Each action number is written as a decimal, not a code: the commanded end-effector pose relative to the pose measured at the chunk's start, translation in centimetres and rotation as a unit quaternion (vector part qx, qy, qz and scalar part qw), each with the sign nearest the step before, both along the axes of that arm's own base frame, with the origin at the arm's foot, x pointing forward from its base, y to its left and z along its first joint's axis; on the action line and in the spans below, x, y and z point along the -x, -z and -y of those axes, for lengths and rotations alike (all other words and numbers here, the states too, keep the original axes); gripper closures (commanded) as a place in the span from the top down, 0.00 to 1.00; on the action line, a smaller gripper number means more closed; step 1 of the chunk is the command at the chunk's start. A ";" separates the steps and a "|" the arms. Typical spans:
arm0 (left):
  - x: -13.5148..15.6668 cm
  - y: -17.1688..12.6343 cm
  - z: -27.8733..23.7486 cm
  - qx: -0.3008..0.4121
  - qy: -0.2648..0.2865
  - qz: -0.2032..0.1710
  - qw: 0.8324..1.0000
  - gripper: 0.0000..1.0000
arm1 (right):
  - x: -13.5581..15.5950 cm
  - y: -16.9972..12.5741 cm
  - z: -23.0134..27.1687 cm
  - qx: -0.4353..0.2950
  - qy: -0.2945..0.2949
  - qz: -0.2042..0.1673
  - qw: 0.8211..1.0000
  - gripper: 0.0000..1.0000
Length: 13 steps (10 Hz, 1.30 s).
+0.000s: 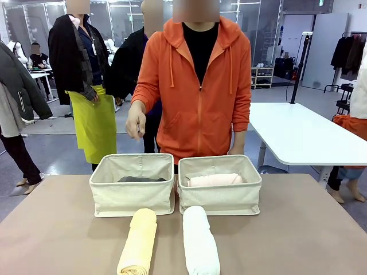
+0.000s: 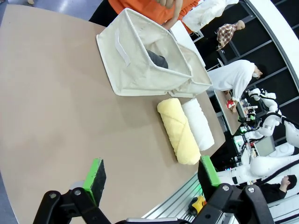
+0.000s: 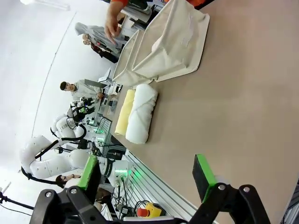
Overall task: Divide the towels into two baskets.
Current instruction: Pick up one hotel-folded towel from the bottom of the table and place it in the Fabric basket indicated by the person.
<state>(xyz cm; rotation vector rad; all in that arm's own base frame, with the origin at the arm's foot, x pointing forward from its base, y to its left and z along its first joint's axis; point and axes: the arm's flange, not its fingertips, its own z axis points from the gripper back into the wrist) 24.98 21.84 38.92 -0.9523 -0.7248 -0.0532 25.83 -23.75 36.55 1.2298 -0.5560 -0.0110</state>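
Halfway split: dark grey towel (image 1: 140, 179) tucked in the left basket (image 1: 132, 197), pink towel (image 1: 215, 180) in the right basket (image 1: 221, 199). Out front on the counter (image 1: 298, 229), yellow towel (image 1: 139, 242) and white towel (image 1: 200, 240) side by side, each lined up below a basket, likely for an easy lift. Left tool (image 2: 152, 172) and right tool (image 3: 145, 171) both spread wide, empty, hovering above the counter.

- No text, number, brand or sign can be read on anything in these views
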 end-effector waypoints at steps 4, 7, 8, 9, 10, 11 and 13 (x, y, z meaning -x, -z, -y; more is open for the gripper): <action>0.3 -0.2 -0.1 0.006 0.000 0.008 1.000 1.00 | 0.2 -0.3 0.1 0.003 -0.010 -0.001 1.000 1.00; 0.3 -0.2 -0.1 0.006 0.000 0.008 1.000 1.00 | 0.2 -0.3 0.1 0.003 -0.010 -0.001 1.000 1.00; 0.0 0.0 0.0 0.000 0.000 0.000 1.000 1.00 | 0.2 -0.3 0.1 0.003 -0.010 -0.001 1.000 1.00; -1.5 -0.5 3.6 -0.054 0.044 -0.038 0.997 1.00 | 0.2 -0.3 0.1 0.003 -0.010 -0.001 1.000 1.00; -2.6 -0.7 7.0 -0.070 0.073 -0.062 0.993 1.00 | 0.2 -0.3 0.1 0.003 -0.010 -0.001 1.000 1.00; -3.3 -0.7 9.6 -0.079 0.096 -0.082 0.989 1.00 | 0.2 -0.3 0.1 0.003 -0.010 -0.001 1.000 1.00; -4.3 -1.2 15.2 -0.069 0.118 -0.103 0.985 1.00 | 0.2 -0.3 0.1 0.003 -0.010 -0.001 1.000 1.00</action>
